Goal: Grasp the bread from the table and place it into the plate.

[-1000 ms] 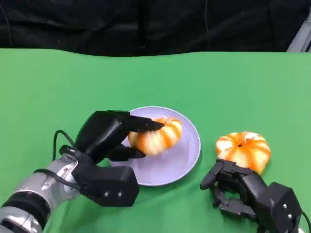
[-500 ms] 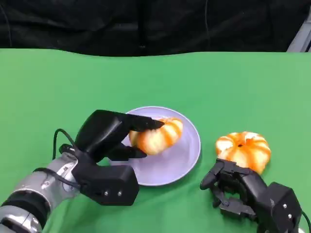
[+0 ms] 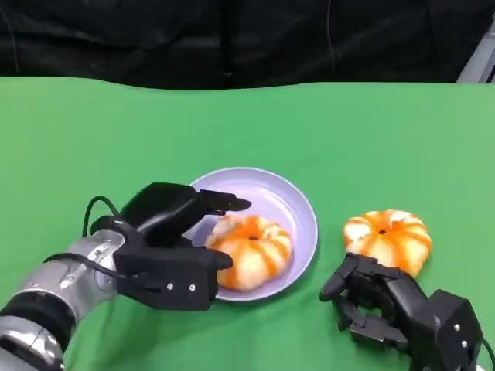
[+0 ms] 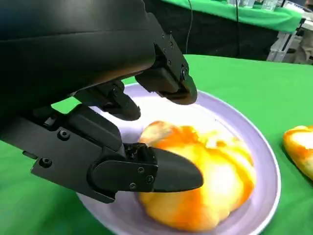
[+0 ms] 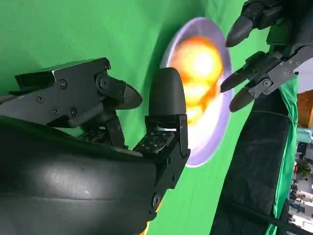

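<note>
Your left hand [image 3: 174, 232] stands open just beside the bread [image 3: 249, 251], which lies in the plate [image 3: 298, 209]. A second bread [image 3: 387, 237] sits on the tabletop [image 3: 387, 139] toward its right edge, touching or nearly touching your empty, loosely curled right hand [image 3: 371, 305], the nearer one.

The counter [image 3: 371, 131] is covered edge to edge in a plain bright green cloth, smooth and flat. Along the counter's far edge hangs a black curtain [image 3: 232, 39], with thin dark cords running down it. At the counter's far right corner a pale grey bar [image 3: 481, 62] slants against the curtain. In the left wrist view a second table [image 4: 254, 14], also draped in green, stands beyond the counter with a black skirt [image 4: 220, 39] under it; a few small objects on it are too blurred to tell. A light metal frame [image 4: 281, 44] stands beside that table, off the counter's far corner.
</note>
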Available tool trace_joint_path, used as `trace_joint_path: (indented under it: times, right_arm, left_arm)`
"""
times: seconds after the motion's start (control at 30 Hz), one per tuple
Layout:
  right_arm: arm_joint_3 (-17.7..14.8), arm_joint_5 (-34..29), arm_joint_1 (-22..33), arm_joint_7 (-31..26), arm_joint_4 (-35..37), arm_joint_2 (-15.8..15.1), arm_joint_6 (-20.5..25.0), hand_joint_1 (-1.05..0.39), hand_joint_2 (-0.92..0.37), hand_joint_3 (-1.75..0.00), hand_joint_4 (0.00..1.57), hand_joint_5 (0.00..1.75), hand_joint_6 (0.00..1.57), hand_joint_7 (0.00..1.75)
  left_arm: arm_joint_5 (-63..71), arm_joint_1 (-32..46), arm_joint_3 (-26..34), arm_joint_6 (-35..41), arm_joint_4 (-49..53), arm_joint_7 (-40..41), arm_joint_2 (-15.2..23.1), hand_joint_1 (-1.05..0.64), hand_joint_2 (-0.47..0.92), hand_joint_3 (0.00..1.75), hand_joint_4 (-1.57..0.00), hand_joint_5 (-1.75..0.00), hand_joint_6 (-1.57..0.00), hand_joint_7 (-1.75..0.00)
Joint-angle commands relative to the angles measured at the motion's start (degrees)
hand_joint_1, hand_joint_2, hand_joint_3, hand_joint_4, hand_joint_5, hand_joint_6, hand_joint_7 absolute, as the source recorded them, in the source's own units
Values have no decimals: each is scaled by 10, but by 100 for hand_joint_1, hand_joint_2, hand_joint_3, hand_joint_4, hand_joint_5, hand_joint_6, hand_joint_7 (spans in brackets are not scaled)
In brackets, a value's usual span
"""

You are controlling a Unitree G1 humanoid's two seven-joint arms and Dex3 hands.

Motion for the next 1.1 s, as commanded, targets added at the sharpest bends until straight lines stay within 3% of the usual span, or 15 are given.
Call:
trace_joint_path:
  times: [0.03, 0.53, 0.87, 1.1]
  right_arm:
    - [2, -8, 12, -1, 2, -5, 14, 4, -86, -60, 68, 175, 74, 129]
    - [5, -18, 13, -10, 3, -8, 12, 5, -90, -58, 68, 175, 73, 133]
    - [4, -19, 12, -9, 7, -7, 7, 4, -90, -57, 68, 175, 72, 136]
    - [4, -22, 10, -9, 10, -11, 5, 5, -90, -57, 68, 175, 71, 136]
  left_arm:
    - [-5, -5, 3, 19, -10, -21, 13, -96, 92, 63, -63, 0, -49, 0]
    - [-34, 22, 40, 11, -65, -2, 27, -96, 92, 81, -52, 0, -37, 0]
    - [-61, 64, 88, -37, -86, 66, 36, -88, 92, 73, -54, -1, -34, 0]
    - [-162, 105, 161, -97, -75, 44, 25, -87, 92, 71, -54, -1, -35, -1]
